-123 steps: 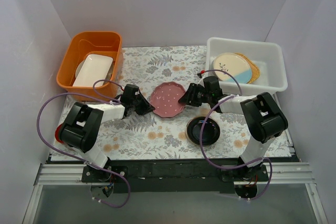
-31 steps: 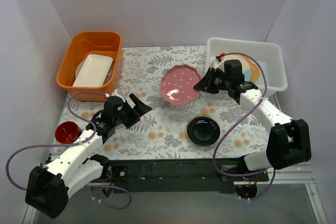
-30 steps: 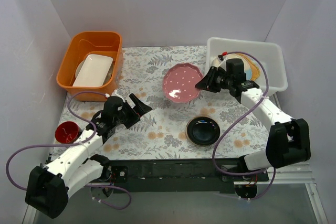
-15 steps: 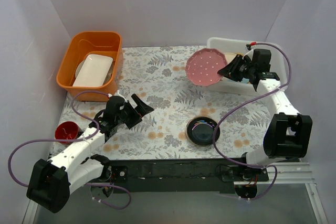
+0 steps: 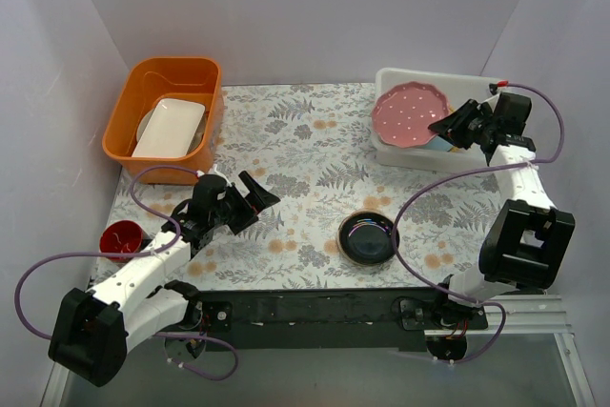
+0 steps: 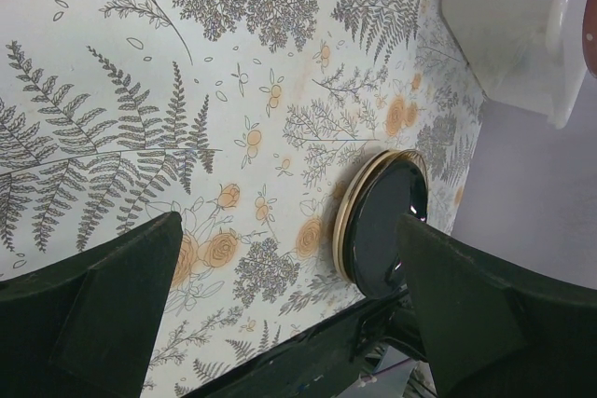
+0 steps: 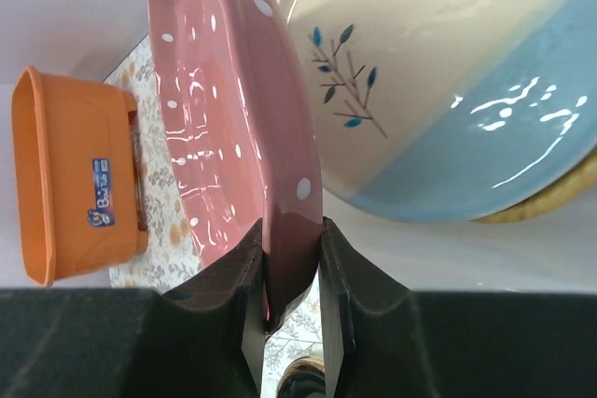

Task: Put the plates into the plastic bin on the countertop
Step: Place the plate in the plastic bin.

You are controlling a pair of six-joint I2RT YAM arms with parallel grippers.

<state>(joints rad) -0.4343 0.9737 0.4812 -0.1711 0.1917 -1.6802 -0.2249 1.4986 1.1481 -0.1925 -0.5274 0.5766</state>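
Observation:
My right gripper (image 5: pixel 450 128) (image 7: pixel 291 258) is shut on the rim of the pink dotted plate (image 5: pixel 410 113) (image 7: pixel 224 128), which hangs tilted over the left half of the plastic bin (image 5: pixel 496 91). Under it in the bin lies a cream-and-blue plate with a sprig (image 7: pixel 448 90) on a mustard yellow plate (image 7: pixel 546 200). A glossy black plate (image 5: pixel 370 236) (image 6: pixel 384 226) with a gold underside sits on the countertop (image 5: pixel 305 140) near the front. My left gripper (image 5: pixel 259 191) (image 6: pixel 289 314) stands open above the countertop at the left, holding nothing.
An orange tub (image 5: pixel 164 92) at the back left holds a white rectangular dish (image 5: pixel 170 127). A small red cup (image 5: pixel 122 238) lies at the left edge by my left arm. Purple cables loop round both arms.
My right arm has carried the pink dotted plate further right and back, from the bin's left wall to over the bin. The left arm has hardly moved.

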